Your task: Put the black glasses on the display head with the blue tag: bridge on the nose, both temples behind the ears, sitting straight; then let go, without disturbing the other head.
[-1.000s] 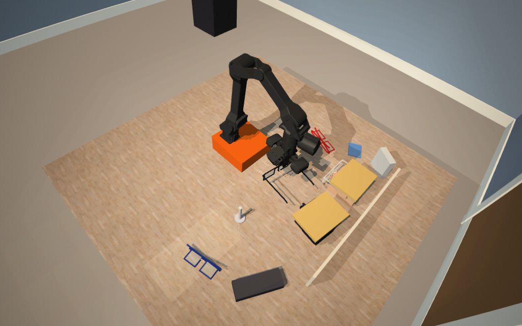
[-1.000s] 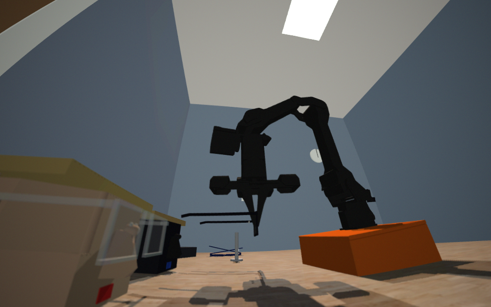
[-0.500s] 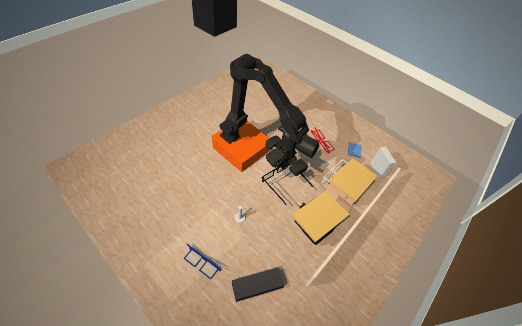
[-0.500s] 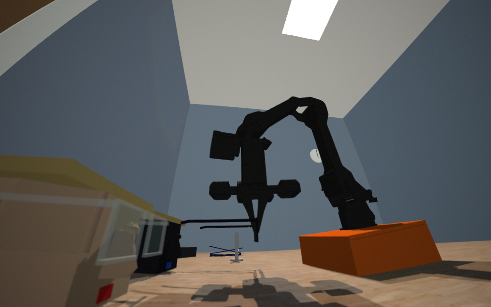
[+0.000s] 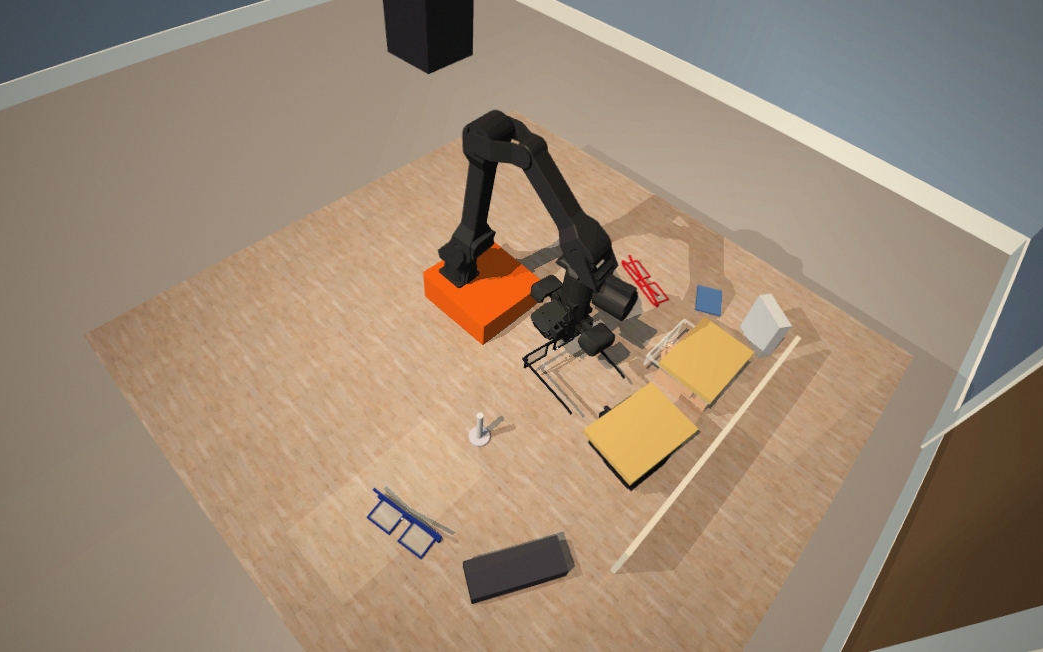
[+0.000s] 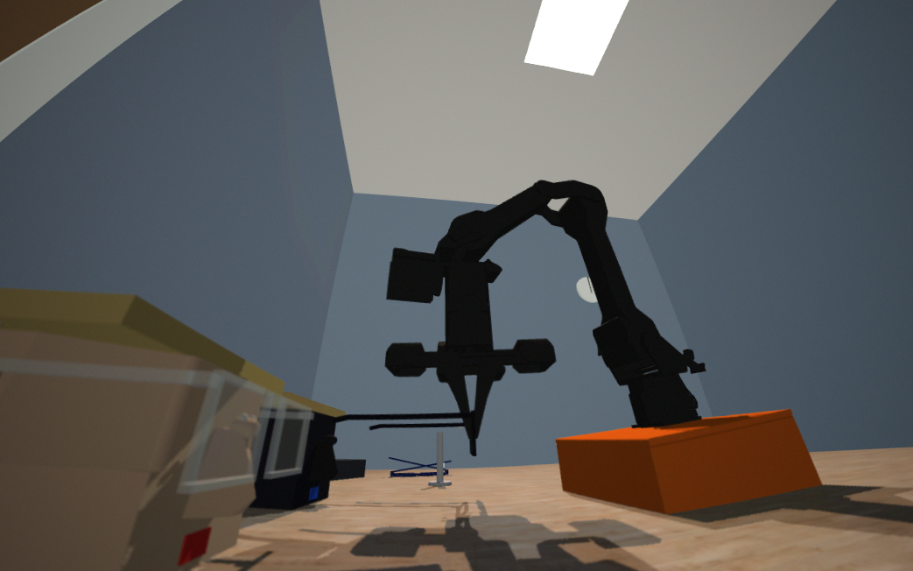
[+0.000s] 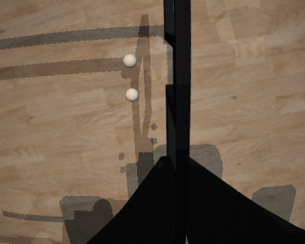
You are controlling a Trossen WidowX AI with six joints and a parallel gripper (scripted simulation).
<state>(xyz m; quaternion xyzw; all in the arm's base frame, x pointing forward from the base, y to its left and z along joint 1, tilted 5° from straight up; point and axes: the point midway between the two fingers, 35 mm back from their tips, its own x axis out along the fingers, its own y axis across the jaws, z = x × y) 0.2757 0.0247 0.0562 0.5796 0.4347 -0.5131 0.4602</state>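
Top high, oblique; exterior low; wrist downward, seemingly close.

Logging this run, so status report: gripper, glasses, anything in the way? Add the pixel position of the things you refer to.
Black parallel-jaw gripper (image 5: pixel 565 340) (image 6: pixel 473 447) shut on black-framed glasses (image 5: pixel 548 385) (image 6: pixel 403 416), aloft. Temples point toward dark blue-tagged display head (image 6: pixel 289 457), not yet on. No obstruction evident between.

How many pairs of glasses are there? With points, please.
4: black glasses (image 5: pixel 548 388) (image 6: pixel 403 417) (image 7: pixel 183 75) in the gripper (image 5: pixel 564 340) (image 6: pixel 473 433) (image 7: pixel 173 166); white-framed glasses (image 5: pixel 664 340) (image 6: pixel 200 433) on the red-tagged head (image 5: pixel 705 360) (image 6: pixel 55 440); red glasses (image 5: pixel 642 283) near the blue square (image 5: pixel 708 300); blue glasses (image 5: pixel 407 515) (image 6: pixel 418 474) near the dark block (image 5: pixel 515 569) (image 6: pixel 351 468). Others could be hidden.
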